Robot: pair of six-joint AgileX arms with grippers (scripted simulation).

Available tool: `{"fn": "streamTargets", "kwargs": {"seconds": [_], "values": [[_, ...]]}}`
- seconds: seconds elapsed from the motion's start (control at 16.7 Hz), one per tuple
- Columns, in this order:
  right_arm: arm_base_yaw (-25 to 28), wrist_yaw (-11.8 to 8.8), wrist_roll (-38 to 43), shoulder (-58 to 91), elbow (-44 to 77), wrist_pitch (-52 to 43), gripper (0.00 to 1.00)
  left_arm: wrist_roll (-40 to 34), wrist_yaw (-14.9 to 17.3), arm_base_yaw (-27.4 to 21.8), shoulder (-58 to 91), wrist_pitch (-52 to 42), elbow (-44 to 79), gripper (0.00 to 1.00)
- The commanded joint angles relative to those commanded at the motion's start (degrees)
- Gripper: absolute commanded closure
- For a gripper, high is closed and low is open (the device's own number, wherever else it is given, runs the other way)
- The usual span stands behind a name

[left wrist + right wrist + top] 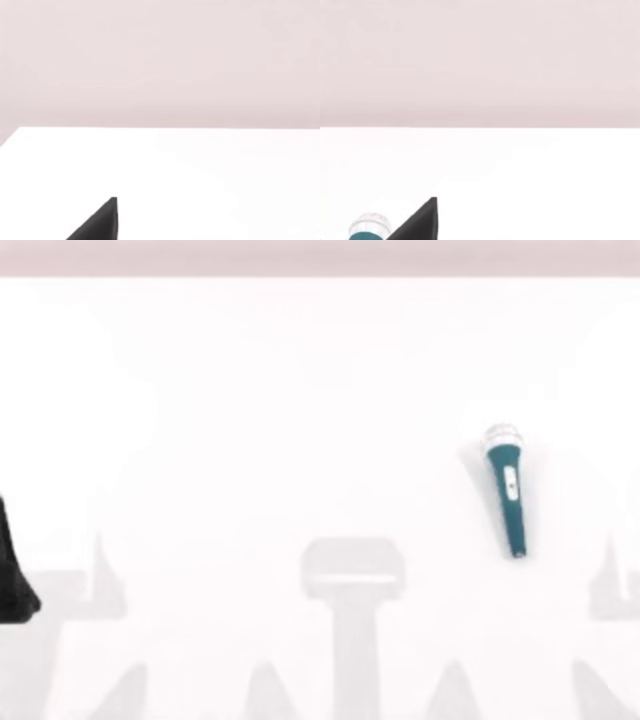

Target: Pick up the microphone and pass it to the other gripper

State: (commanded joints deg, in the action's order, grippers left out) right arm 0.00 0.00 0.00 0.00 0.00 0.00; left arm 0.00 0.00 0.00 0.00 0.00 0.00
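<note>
Microphone [507, 488] lies right of centre — open table [300, 420] around.

White table [300, 420], plain surface. One mic [507, 490] lying flat at about 3 o'clock, mesh head toward 12, teal handle tip toward 6.

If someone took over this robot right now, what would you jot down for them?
Left gripper: parked at the table's left edge, only one black fingertip in its wrist view; jaws unclear.
Right gripper: out of the top view; its wrist view shows one fingertip with the microphone's head just beyond; jaws unclear.
Microphone: lying flat on the right side of the table, mesh head towards the far edge, untouched.
Done: nothing.
Left: pick up the microphone, then pass it across.
</note>
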Motion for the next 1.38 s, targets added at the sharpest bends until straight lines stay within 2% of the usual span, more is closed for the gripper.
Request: {"fn": "streamTargets", "kwargs": {"seconds": [0.24, 0.48, 1.38], "values": [[0.5, 0.1, 0.3, 1.8, 1.4, -1.4, 0.00, 0.0, 0.0, 0.0, 0.0, 0.0, 0.0, 0.00], [3.3, 0.6, 2.6, 12.6, 10.0, -9.0, 0.00, 0.0, 0.0, 0.0, 0.0, 0.0, 0.0, 0.00], [19.6, 1.4, 21.4, 93.0, 69.7, -46.7, 0.00, 0.0, 0.0, 0.0, 0.0, 0.0, 0.0, 0.00]]}}
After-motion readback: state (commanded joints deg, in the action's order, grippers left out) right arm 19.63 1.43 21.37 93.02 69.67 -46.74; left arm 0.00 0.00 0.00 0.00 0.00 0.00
